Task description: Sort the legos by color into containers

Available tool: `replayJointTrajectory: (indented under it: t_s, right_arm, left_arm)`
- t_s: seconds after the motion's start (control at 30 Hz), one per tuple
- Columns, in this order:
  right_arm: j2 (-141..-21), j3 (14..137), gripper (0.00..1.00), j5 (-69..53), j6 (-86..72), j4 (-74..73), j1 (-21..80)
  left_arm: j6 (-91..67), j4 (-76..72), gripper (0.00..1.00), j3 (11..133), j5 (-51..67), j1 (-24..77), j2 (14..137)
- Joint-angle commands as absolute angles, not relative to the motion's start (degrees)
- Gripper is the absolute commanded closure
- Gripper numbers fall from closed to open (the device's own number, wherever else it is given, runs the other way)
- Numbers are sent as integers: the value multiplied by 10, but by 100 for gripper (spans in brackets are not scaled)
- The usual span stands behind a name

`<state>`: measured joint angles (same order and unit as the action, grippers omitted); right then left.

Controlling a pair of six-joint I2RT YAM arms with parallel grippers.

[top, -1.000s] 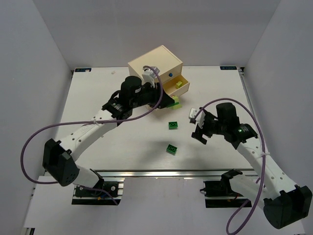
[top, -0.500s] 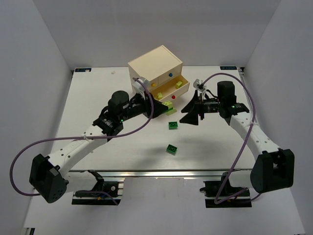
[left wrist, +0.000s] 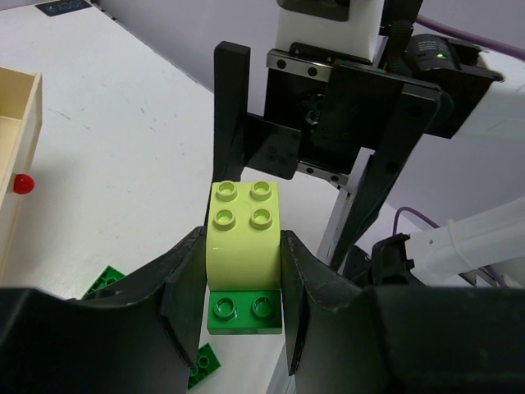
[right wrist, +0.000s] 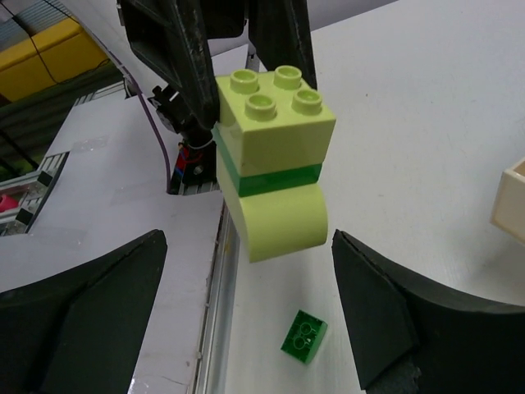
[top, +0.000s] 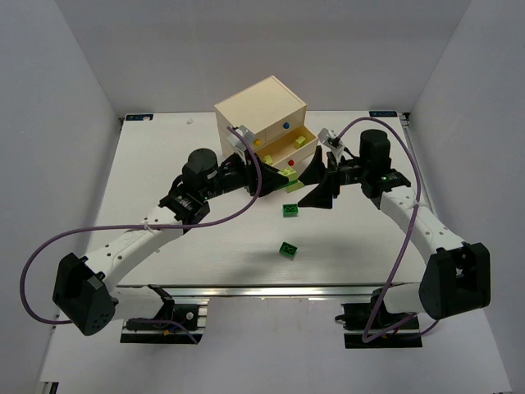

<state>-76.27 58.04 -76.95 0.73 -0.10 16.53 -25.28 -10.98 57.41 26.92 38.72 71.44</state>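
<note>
Left end effector (left wrist: 244, 283) grips a stack of lime-green and dark-green studded plastic bricks (left wrist: 243, 230) aloft, right end effector (right wrist: 248, 246) wide open facing it, seemingly to split colours.

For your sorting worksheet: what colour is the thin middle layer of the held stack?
The middle layer is green; right wrist view shows it best.

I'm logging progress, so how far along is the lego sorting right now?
Done: two yellow bricks lie in the open drawer. In hand: the left gripper holds a lime-and-green stack between the jaws of the open right gripper. Left: that stack and two green bricks on the table.
</note>
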Motion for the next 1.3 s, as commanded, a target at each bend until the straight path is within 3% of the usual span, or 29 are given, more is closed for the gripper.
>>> replayJointTrajectory:
  t_s: [0.0, 0.37, 0.77, 0.87, 1.13, 1.27]
  right_arm:
    - [-772, 605, 14, -783, -41, 82, 175]
    - [-778, 595, 29, -762, -99, 155, 186]
    - [-780, 570, 59, -784, -148, 238, 187]
    - [-780, 566, 72, -790, -156, 250, 186]
    - [-773, 546, 95, -809, -180, 282, 186]
    - [-773, 532, 100, -815, -177, 279, 184]
  left_arm:
    - [-262, -133, 100, 598, 294, 385, 711]
    - [-266, -141, 100, 595, 294, 385, 716]
    - [-268, -148, 100, 589, 294, 385, 714]
    - [-267, -150, 100, 586, 293, 385, 714]
    - [-257, -151, 100, 590, 286, 385, 717]
    - [-239, -147, 100, 604, 272, 385, 722]
